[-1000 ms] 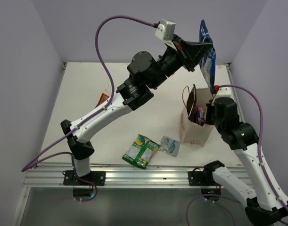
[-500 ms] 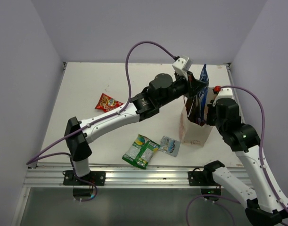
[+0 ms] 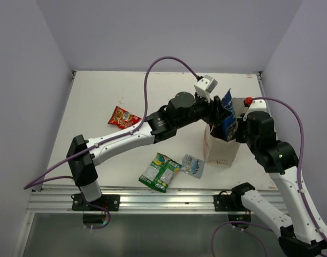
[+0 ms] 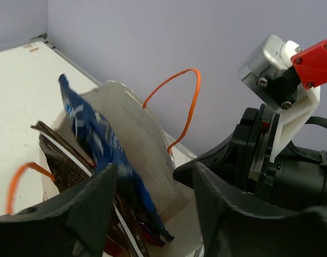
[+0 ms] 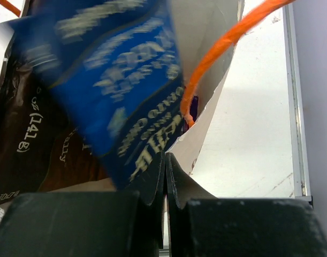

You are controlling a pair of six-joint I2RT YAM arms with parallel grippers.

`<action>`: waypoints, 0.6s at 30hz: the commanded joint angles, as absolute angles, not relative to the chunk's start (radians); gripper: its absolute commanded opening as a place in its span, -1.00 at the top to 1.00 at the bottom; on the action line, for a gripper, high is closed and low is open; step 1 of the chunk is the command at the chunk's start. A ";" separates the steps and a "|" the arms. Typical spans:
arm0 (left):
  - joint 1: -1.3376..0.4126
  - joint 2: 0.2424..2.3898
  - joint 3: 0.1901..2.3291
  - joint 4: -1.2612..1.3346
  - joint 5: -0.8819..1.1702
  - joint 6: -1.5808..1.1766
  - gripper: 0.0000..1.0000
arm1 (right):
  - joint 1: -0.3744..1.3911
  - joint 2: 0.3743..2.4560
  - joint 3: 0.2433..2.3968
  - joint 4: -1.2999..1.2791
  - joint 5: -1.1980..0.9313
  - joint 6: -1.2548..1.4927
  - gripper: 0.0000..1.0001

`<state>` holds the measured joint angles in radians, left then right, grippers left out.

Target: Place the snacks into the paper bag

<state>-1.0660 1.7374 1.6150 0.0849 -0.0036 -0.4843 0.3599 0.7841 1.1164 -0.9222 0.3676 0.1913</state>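
The blue packet is standing long-axis upright, half inside the paper bag at the desk's right side. It is sitting directly ahead of the left end effector, which is gaping wide and gripping nothing. The right end effector is clamping the bag's rim.

Only "(141" reads on the brown packet (printed sideways); the blue packet shows blurred white lettering
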 commanded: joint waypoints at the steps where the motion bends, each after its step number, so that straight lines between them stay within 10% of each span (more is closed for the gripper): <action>1: -1.097 1.674 1.582 0.055 -0.017 -0.419 -0.32 | 0.364 0.784 1.151 -0.917 0.359 0.186 1.00; 9: -1.204 1.286 1.178 0.267 -0.434 -0.282 -0.37 | 0.362 0.784 1.146 -0.916 0.359 0.184 1.00; 18: -1.206 1.195 0.880 -0.264 -0.710 -0.543 -0.56 | 0.362 0.784 1.138 -0.907 0.351 0.183 1.00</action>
